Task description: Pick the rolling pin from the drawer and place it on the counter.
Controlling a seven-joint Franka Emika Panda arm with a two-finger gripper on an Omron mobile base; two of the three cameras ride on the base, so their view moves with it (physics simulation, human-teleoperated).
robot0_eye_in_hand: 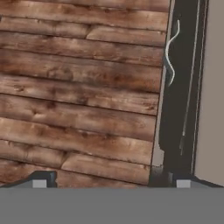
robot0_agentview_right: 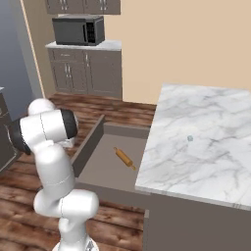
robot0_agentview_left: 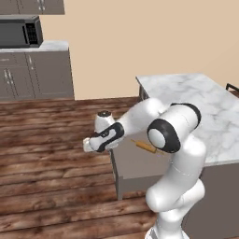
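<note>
Right now the drawer [robot0_agentview_right: 105,162] stands pulled well out from under the counter [robot0_agentview_right: 206,142], its grey-brown box open to the room. Down on its floor lies the rolling pin [robot0_agentview_right: 124,158], a slim orange-tan stick set at a slant, nearer the counter's edge than the drawer's front panel and touching nothing but the drawer bottom. From the left base view the same rolling pin [robot0_agentview_left: 144,147] peeks out between the arm's forearm and its dark elbow joint, inside the drawer [robot0_agentview_left: 135,170].

The arm bends out from the counter [robot0_agentview_left: 200,107] over the wooden floor [robot0_agentview_left: 51,158], and its gripper [robot0_agentview_left: 86,145] hangs beyond the drawer's front panel, apart from the rolling pin and above the planks. In the hand view the two dark fingertips [robot0_eye_in_hand: 43,180] sit far apart at the bottom, so the jaws stand wide with nothing between them. That same view looks straight down on the floor [robot0_eye_in_hand: 78,87], with the top edge of the drawer front [robot0_eye_in_hand: 179,87] and its curved silver handle [robot0_eye_in_hand: 170,52] running along one side, the gripper straddling that edge.

Off beyond the drawer, against the tan wall, a run of grey cabinets [robot0_agentview_right: 88,71] carries a microwave [robot0_agentview_right: 78,30].
</note>
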